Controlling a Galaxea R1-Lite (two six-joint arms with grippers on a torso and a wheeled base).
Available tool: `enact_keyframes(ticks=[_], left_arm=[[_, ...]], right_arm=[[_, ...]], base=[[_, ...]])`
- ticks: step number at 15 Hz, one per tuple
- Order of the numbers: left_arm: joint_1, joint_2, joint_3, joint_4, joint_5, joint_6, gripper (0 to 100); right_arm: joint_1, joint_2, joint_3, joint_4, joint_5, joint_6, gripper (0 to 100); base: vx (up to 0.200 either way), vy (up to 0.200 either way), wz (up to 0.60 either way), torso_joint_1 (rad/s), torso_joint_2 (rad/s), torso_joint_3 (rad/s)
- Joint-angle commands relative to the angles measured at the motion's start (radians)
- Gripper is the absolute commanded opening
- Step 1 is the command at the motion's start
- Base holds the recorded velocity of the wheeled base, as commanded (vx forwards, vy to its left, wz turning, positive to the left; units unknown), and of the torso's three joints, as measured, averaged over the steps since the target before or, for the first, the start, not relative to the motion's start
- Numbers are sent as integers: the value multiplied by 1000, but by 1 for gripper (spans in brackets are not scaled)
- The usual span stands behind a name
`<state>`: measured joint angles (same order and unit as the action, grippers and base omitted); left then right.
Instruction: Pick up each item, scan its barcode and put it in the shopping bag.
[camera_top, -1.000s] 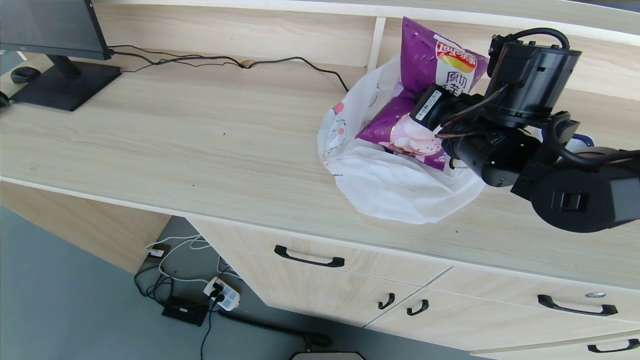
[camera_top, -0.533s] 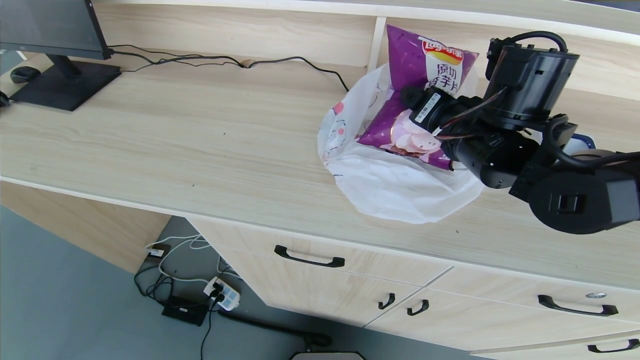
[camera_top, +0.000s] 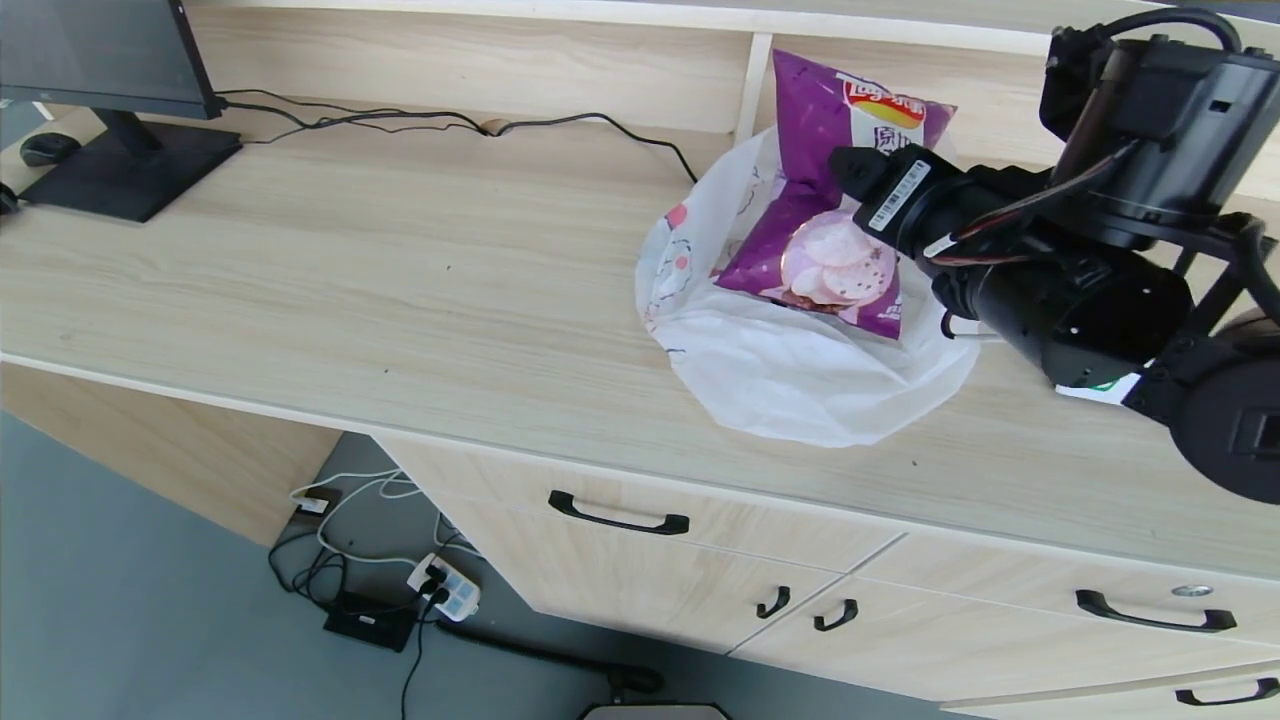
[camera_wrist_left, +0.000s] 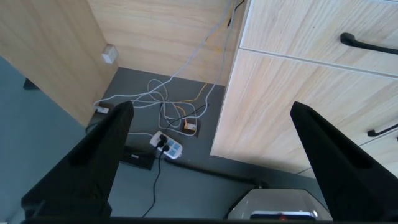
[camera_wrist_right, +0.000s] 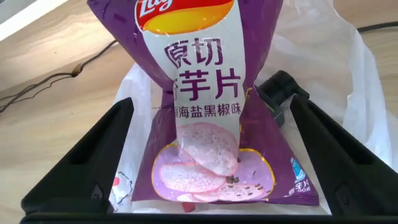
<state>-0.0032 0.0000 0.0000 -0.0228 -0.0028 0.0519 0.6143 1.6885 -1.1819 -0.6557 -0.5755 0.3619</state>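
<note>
purple glossy crisp packet upright in crinkled white shopping bag

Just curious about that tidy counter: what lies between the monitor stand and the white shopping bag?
Head view: only bare counter between monitor stand and shopping bag; black cables run along the back.

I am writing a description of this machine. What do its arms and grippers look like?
The right arm is black, built of round, drum-like segments. A white barcode label sits on one, thin red and white wires run beside it, and a thick black cable loops above. The left gripper and right gripper have black, wedge-shaped fingers.
</note>
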Motion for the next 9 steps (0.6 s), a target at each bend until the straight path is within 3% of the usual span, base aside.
enact_keyframes(ticks=[1,9], left_arm=[[0,0,0,0,0,0,100],[0,0,0,0,0,0,100]], right_arm=[[59,-104,77,-1,-1,-29,100],[334,-402,410,-1,-81,-179,100]], base=[[0,0,0,0,0,0],[0,0,0,0,0,0]])
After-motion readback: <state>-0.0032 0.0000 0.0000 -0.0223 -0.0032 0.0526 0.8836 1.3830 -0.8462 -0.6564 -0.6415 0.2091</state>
